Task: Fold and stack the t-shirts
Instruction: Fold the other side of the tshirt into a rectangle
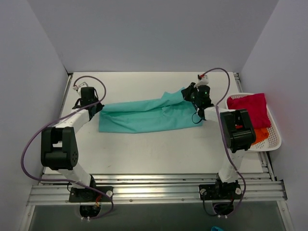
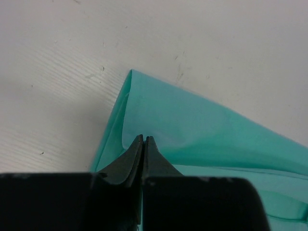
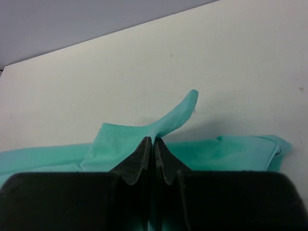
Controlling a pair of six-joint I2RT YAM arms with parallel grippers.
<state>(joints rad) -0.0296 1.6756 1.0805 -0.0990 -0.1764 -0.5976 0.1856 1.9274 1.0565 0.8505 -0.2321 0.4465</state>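
Looking at plain teal short-sleeved cotton t-shirt (image 1: 144,116) stretched as a long band across the middle of the white table (image 1: 159,154), between both arms

Have left gripper (image 2: 144,139) pinched fully shut on the shirt's left end, right at a folded corner lying flat on the table

Have right gripper (image 3: 154,139) clamped shut on the right end too, with a narrow tongue of cloth pulled up off the table and poking out past the fingertips

Reads as mid-fold on the first shirt, both ends held, light tension between

Also seeing crimson-pink soft cotton t-shirt (image 1: 250,107) bunched in the white plastic mesh basket (image 1: 275,144) at the right edge, plus orange cotton t-shirt (image 1: 260,135) peeking out at its near side; both unfolded, well apart from the teal one

Expect light, limp, zero stiffness: sags and creases wherever unsupported, probably drags on the table instead of gliding

Not fragile, not slippery, but thin, so easy to catch a single layer by mistake

Best to grip at hems, corners or shoulder seams for the thicker bite of doubled fabric

Should move both ends together at matched height to avoid skewing the fold

Cannot tell layer count inside either pinch from the wrist views
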